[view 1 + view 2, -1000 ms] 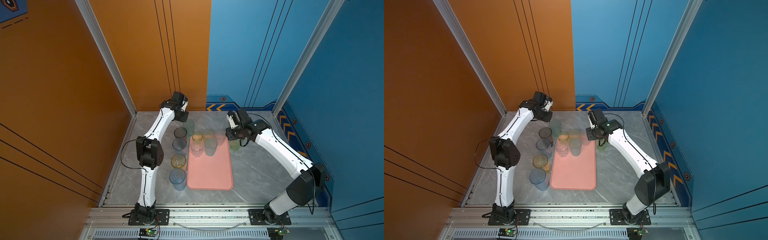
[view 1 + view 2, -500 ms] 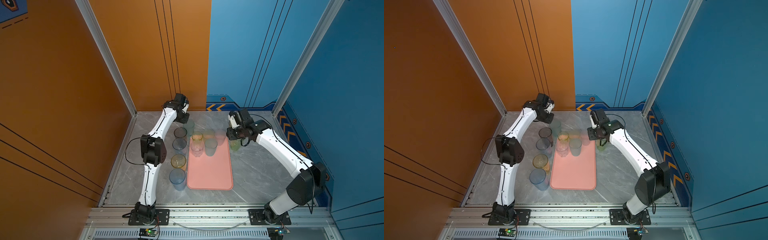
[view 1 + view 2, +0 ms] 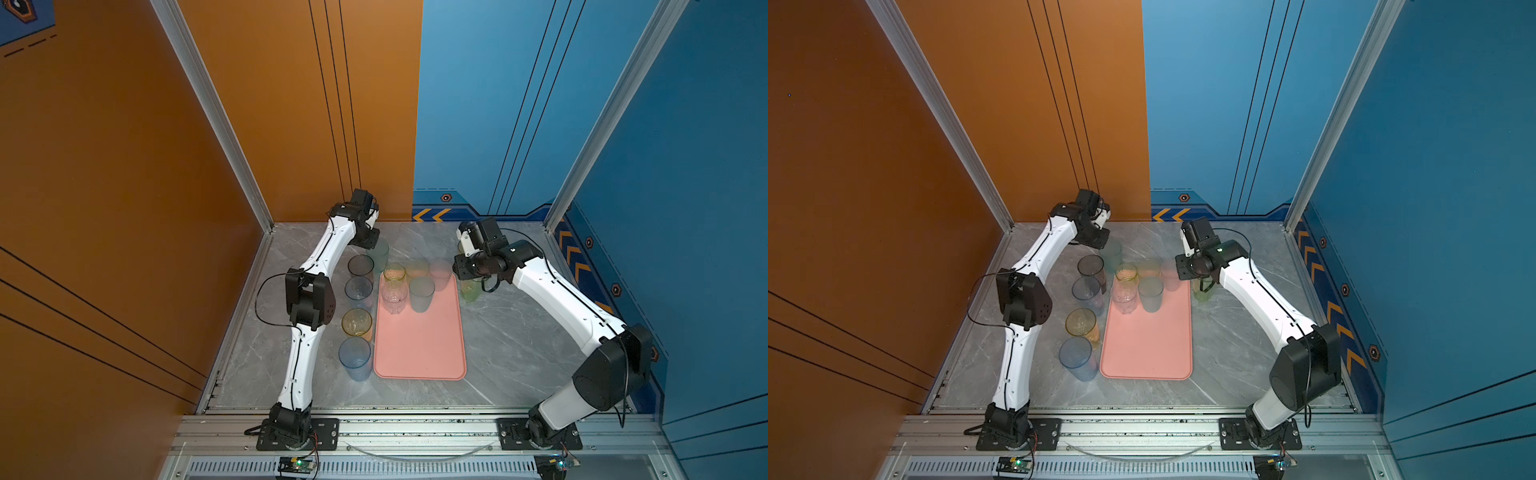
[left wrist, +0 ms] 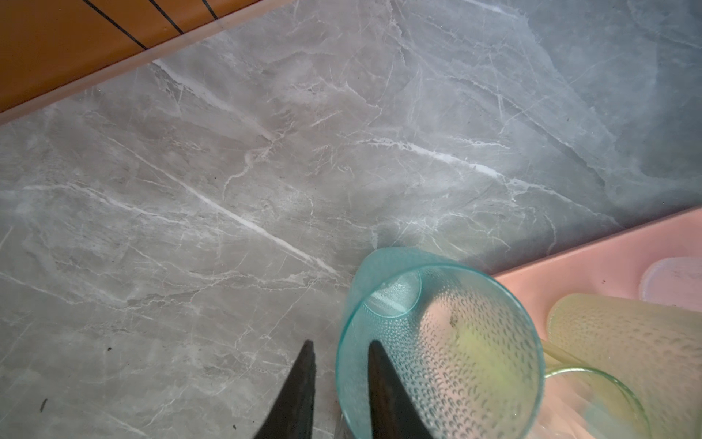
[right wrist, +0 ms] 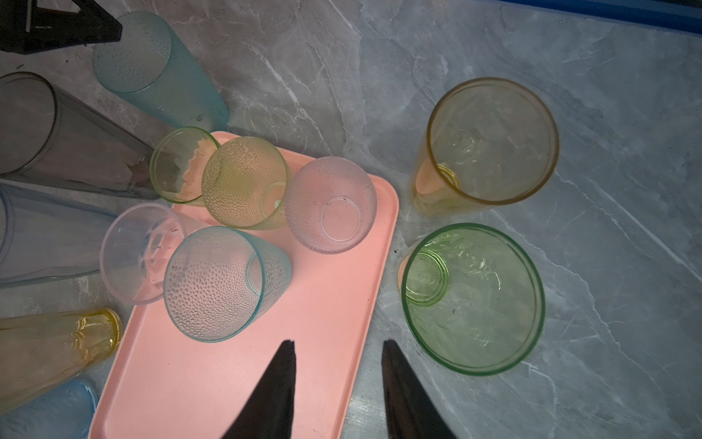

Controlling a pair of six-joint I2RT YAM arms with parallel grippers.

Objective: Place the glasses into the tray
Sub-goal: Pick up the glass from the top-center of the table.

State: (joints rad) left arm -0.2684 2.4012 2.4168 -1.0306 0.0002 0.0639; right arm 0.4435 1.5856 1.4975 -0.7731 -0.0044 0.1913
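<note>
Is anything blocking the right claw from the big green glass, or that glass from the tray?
Nothing visible: the right claw hangs open beside the green glass, and the adjacent tray has bare room.

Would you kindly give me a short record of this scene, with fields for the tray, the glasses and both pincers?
tray: salmon, flat on the grey table; near half bare
glasses in tray: five, grouped at the far end
beside tray, left arm's side: five in a rough line, teal glass farthest
beside tray, right arm's side: green glass, amber glass
left pincer: open, one finger inside the teal glass's rim, one outside
right pincer: open, empty, over the tray's edge
</note>
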